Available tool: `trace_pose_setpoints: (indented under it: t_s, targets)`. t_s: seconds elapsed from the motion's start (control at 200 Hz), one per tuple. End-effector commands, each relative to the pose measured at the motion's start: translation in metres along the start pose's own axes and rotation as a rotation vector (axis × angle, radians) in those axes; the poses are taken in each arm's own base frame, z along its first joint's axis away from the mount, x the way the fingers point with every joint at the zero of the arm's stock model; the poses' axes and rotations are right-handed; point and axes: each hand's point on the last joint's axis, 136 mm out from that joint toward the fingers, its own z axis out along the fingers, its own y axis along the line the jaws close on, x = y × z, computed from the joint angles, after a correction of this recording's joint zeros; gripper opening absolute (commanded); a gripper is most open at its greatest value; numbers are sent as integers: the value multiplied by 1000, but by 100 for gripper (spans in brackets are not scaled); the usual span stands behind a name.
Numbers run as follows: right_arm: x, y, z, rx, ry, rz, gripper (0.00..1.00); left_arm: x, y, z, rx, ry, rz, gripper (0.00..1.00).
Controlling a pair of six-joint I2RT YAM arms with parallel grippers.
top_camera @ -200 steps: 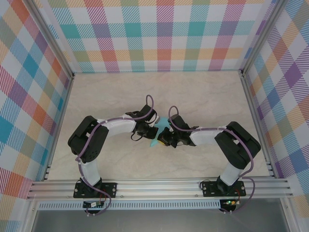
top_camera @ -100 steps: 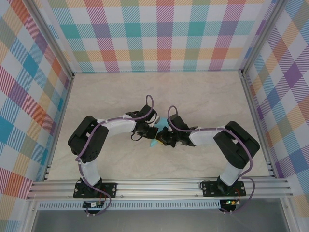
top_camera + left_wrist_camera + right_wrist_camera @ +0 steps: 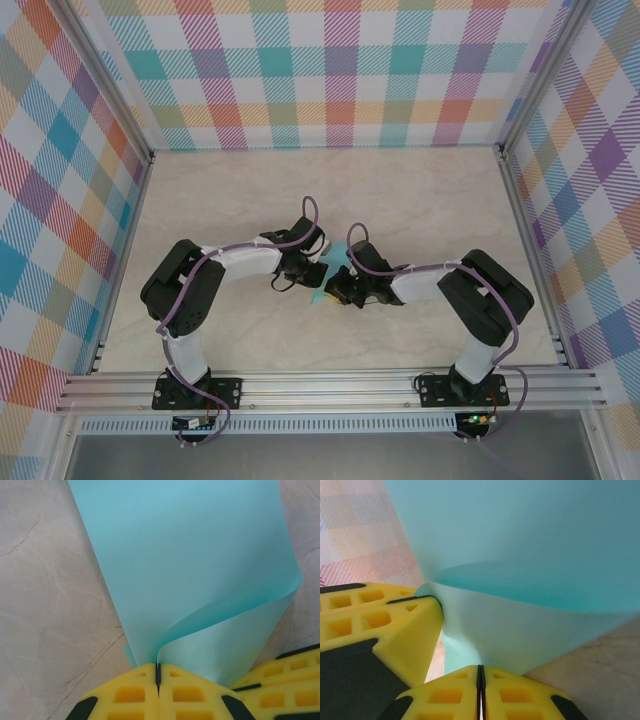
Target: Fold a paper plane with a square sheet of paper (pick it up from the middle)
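The turquoise square sheet of paper (image 3: 329,267) hangs bent between my two grippers, a little above the table's middle. My left gripper (image 3: 311,272) is shut on one edge of it; in the left wrist view the sheet (image 3: 190,565) curls up out of the closed yellow jaws (image 3: 158,672) into a loose fold. My right gripper (image 3: 337,287) is slightly open at the sheet from the other side; in the right wrist view the paper (image 3: 535,550) rises from its jaws (image 3: 480,673). The two grippers nearly touch. No finished paper plane shape is visible.
The marble-look table (image 3: 420,200) spreads all around the arms. Plaid walls (image 3: 330,70) and metal frame posts (image 3: 520,200) close off the back and both sides. The other gripper's yellow fingers (image 3: 292,677) (image 3: 375,625) crowd in close in each wrist view.
My right gripper has stayed in much the same place by the left gripper, and about as much of the paper shows between them from above. The left arm has stayed still.
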Motion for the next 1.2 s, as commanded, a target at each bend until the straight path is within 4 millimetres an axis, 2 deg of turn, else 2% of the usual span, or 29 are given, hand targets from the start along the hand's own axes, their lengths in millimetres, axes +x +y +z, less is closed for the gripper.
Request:
trace_pose_setpoints:
  t_s: [0.0,0.135,0.36,0.605,0.705,0.82,0.915,1.01,1.195]
  targets:
    - [7,13,-10,-39,-10,-36,11,21,11,13,-12,71,-9,1]
    - [13,17,-8,-63,-9,-36,11,20,9,14,-2,68,-9,1]
    - [18,23,11,-97,21,-37,11,20,9,14,-1,71,-7,1]
    - [19,-4,22,-24,22,-14,10,20,10,14,-6,70,-7,0]
    - [21,5,16,-56,15,-34,11,19,10,13,-7,69,-6,0]
    - [24,24,4,-105,-1,-85,11,18,9,13,2,67,-6,0]
    - [27,33,2,-130,0,-97,12,16,9,12,4,65,-4,0]
    - [28,33,8,-142,15,-89,12,17,9,13,8,69,-7,0]
    - [28,17,25,-87,36,-55,11,16,9,12,14,67,-11,0]
